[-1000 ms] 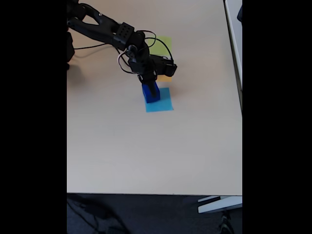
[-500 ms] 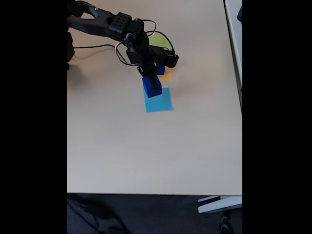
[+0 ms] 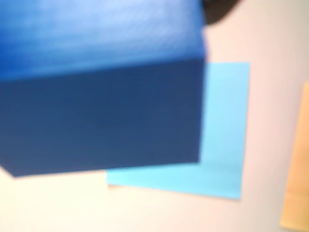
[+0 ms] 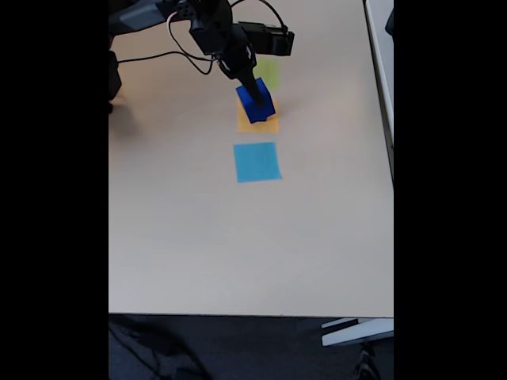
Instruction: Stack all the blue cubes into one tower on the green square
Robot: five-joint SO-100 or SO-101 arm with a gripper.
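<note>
My gripper [image 4: 253, 93] is shut on a dark blue cube [image 4: 257, 105] and holds it over the orange square [image 4: 259, 124], just below the green square [image 4: 268, 74] in the fixed view. The dark blue outline there is irregular, and I cannot tell whether another cube sits behind the held one. In the wrist view the held blue cube [image 3: 96, 87] looms blurred across the upper left. Part of the light-blue square [image 3: 224, 130] lies beneath it.
The flat light-blue square [image 4: 257, 161] lies bare in the middle of the beige table [image 4: 198, 237]. An orange square's edge [image 3: 297, 169] shows at the wrist view's right. The arm and its cables [image 4: 182, 47] cross the top left. The table's front edge runs along the bottom.
The gripper lifted the blue cube off the light-blue square and carried it up the fixed view, to above the orange square near the green one.
</note>
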